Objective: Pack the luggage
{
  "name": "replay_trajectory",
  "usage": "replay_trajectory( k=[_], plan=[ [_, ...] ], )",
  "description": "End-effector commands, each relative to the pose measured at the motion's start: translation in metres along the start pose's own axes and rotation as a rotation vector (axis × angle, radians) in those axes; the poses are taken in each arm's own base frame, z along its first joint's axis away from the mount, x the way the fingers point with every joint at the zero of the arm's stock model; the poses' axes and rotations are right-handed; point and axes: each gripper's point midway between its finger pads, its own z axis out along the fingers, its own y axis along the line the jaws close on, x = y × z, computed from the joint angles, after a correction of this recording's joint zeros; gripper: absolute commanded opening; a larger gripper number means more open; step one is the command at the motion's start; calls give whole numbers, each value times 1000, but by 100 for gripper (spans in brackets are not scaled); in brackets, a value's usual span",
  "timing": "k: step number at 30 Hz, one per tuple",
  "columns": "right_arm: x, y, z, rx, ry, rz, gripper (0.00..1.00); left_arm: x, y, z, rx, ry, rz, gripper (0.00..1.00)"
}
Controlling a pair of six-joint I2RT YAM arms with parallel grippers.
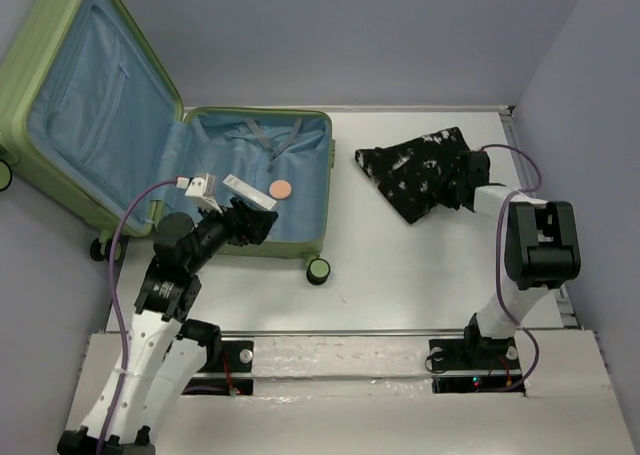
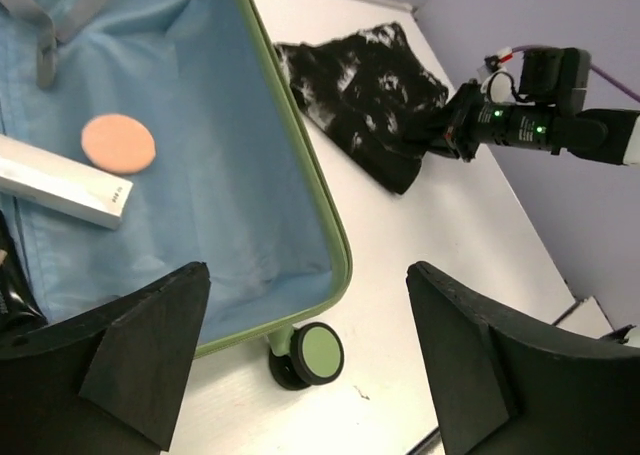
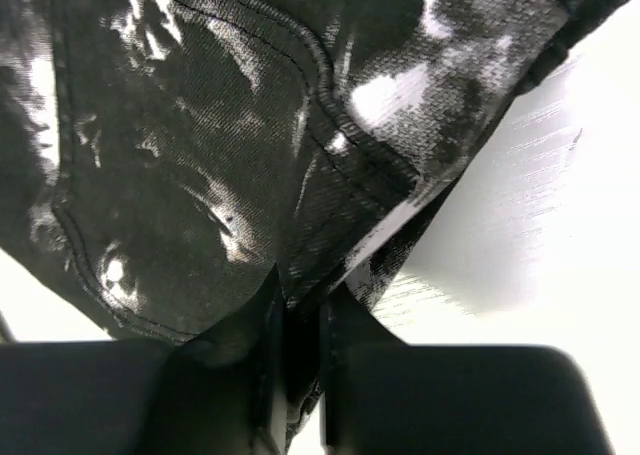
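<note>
The luggage (image 1: pixel 305 205) lies open at the left of the table (image 1: pixel 400 275) — a white box (image 1: pixel 248 191) and a peach disc (image 1: pixel 282 189) rest inside it. The left gripper (image 1: pixel 255 220) hangs over its near rim, fingers (image 2: pixel 140 345) spread wide; the right gripper (image 1: pixel 455 190) pinches the edge of the black-and-white garment (image 1: pixel 410 170).

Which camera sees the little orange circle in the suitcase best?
The left wrist camera: the orange circle looks big and clear inside the suitcase. The top camera shows it tiny. The right wrist camera shows cloth instead.
</note>
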Motion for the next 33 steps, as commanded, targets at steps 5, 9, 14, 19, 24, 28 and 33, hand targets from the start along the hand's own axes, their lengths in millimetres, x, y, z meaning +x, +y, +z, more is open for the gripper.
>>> replay_trajectory(
  k=[5, 9, 14, 19, 24, 28, 33],
  plan=[
    [46, -11, -42, -114, -23, 88, 7, 6, -55, 57, 7, 79, -11, 91],
    [69, -14, -79, -197, -62, 162, 7, 32, -87, 100, -66, 137, 16, 94],
    [70, -9, -120, -272, -129, 149, 59, 77, -127, 153, -89, 246, 26, 96],
    [54, -18, -143, -188, -186, 43, 76, 111, -136, 191, -207, 273, 87, 96],
    [30, -29, -170, -110, -319, -12, 81, 140, -107, 219, -418, 265, 173, 95],
    [8, -21, -197, -104, -397, -80, 85, 173, -93, 238, -474, 301, 182, 96],
    [-1, -4, -203, -140, -368, -124, 88, 194, -76, 258, -505, 338, 129, 96]
  ],
)
